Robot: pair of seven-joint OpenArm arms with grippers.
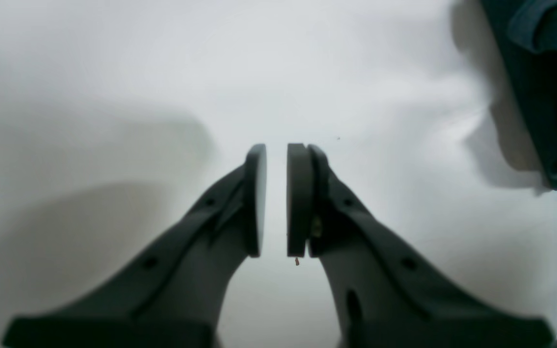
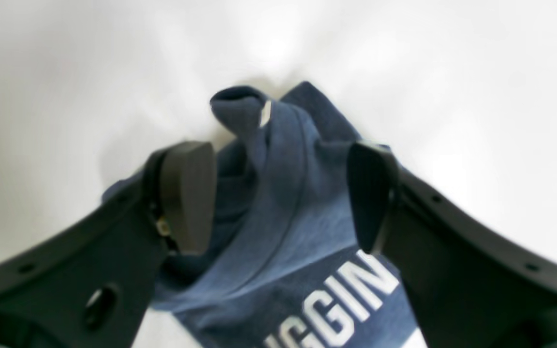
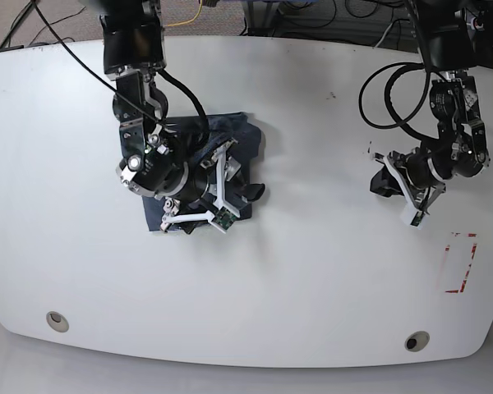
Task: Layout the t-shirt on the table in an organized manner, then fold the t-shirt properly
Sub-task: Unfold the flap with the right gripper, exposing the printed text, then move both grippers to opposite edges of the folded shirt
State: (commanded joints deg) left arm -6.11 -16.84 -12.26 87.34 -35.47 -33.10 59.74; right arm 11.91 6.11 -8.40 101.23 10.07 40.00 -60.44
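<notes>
T-shirt bunched under the right gripper, left of centre on the table.

A raised fold lies between the wide-spread fingers, which grip nothing; white letters "GGIN" show beneath. Far from the shirt, the left gripper hangs nearly closed, a narrow gap between its pads, empty.

Beyond the far tabletop edge: grey-brown floor, black cables, one yellow cable. Even overhead lighting, soft shadows.
</notes>
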